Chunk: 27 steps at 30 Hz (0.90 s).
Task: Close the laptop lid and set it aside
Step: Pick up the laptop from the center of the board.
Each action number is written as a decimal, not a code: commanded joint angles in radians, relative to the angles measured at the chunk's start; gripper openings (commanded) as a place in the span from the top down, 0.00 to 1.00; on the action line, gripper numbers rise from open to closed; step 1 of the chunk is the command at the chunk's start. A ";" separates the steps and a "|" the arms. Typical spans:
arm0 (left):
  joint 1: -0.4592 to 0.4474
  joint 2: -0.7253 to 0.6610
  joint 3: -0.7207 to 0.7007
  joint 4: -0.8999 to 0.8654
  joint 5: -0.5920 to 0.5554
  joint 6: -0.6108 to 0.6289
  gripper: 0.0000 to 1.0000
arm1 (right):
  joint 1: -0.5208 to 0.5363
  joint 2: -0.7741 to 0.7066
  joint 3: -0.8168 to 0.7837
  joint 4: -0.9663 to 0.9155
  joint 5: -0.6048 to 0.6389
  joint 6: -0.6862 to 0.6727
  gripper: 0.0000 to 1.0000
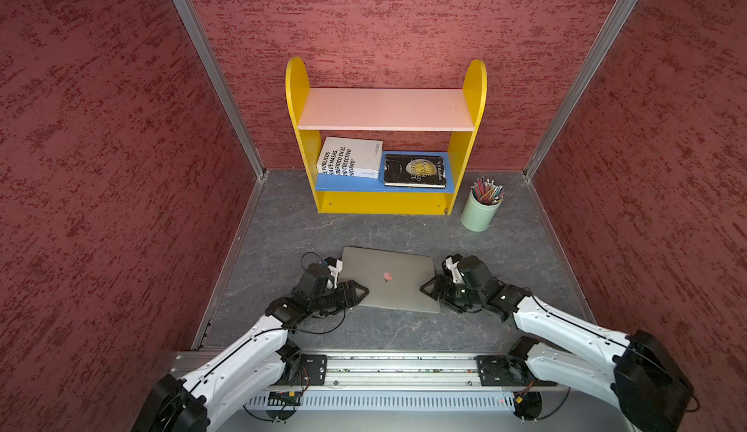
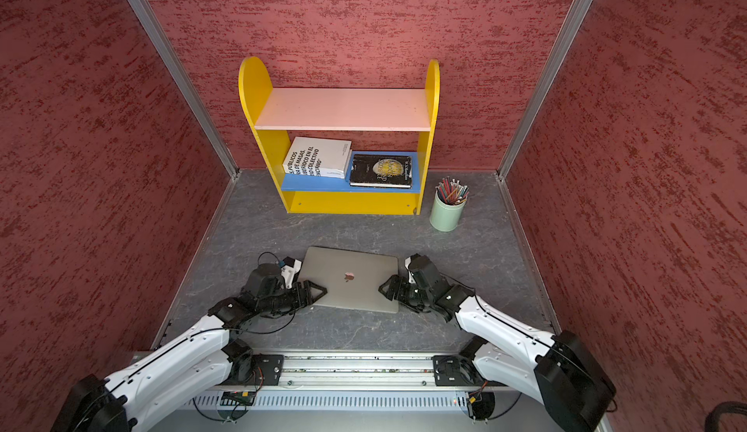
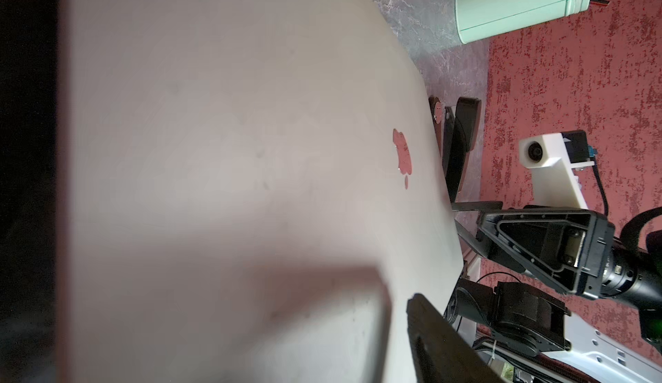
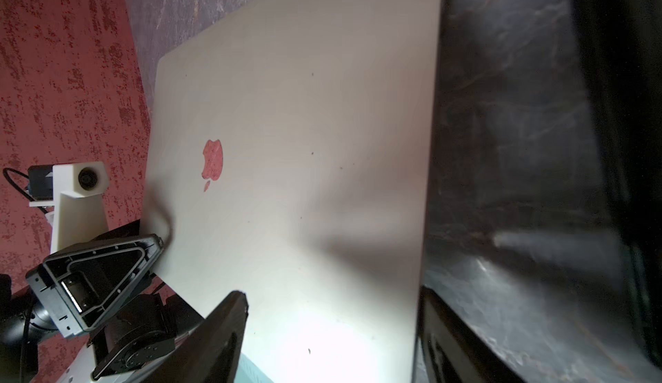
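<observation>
The silver laptop (image 1: pixel 388 284) (image 2: pixel 349 284) is held up over the grey tabletop. The laptop lid (image 4: pixel 304 130) (image 3: pixel 233 130) is down, with the apple logo (image 1: pixel 387 276) facing up. My left gripper (image 1: pixel 361 290) (image 2: pixel 319 289) is at the laptop's left edge, and my right gripper (image 1: pixel 424 288) (image 2: pixel 383 287) is at its right edge. Each gripper stands open with one jaw above the lid and the other under the laptop. In the right wrist view the upper finger (image 4: pixel 215 338) hangs clear of the lid. In the left wrist view only the upper finger (image 3: pixel 440 341) shows.
A yellow shelf (image 1: pixel 386 203) stands at the back with a white book (image 1: pixel 349 159) and a black book (image 1: pixel 414 171) on its blue board. A mint cup of pencils (image 1: pixel 481 212) stands to its right. Red walls close in the left, right and back.
</observation>
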 commanded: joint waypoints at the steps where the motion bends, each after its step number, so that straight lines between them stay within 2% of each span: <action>1: -0.023 -0.025 0.024 0.157 0.173 -0.001 0.32 | 0.027 -0.047 0.064 0.239 -0.153 0.014 0.24; 12: -0.021 -0.078 0.009 0.200 0.170 -0.056 0.47 | 0.026 -0.101 0.057 0.283 -0.112 0.051 0.32; 19: -0.024 -0.081 -0.031 0.317 0.160 -0.139 0.62 | 0.027 -0.123 0.000 0.446 -0.095 0.146 0.35; 27: -0.024 -0.089 -0.044 0.344 0.139 -0.167 0.74 | 0.026 -0.151 -0.050 0.612 -0.075 0.242 0.40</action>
